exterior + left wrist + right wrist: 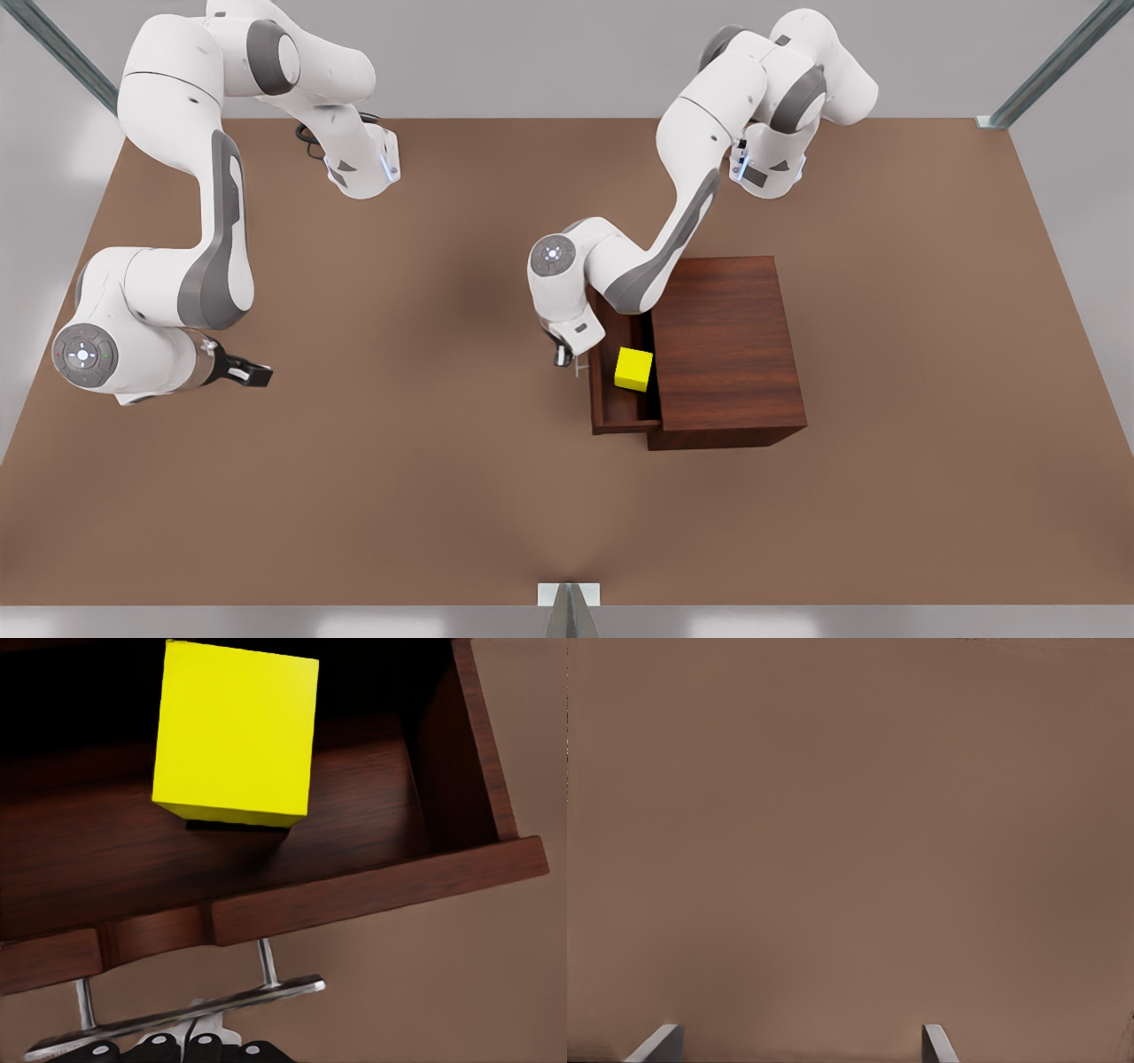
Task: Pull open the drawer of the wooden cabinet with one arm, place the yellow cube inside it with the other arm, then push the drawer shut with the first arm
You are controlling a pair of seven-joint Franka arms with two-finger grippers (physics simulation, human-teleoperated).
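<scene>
The wooden cabinet [726, 346] stands right of the table's middle in the front view. Its drawer [620, 424] is pulled out toward the front view's left. The yellow cube [634, 369] rests on the drawer floor [354, 815], and in the left wrist view the cube [235, 731] sits free of any gripper. My left gripper [564, 357] is at the drawer front, its black fingers [159, 1049] close together at the thin silver bar handle [177, 1014]. My right gripper [252, 372] waits far off at the front view's left, open, with bare table between its fingertips [660, 1043].
The brown table [399, 496] stretches wide around the cabinet. Metal frame posts stand at the back corners [1045, 71] and at the front edge's middle [567, 602].
</scene>
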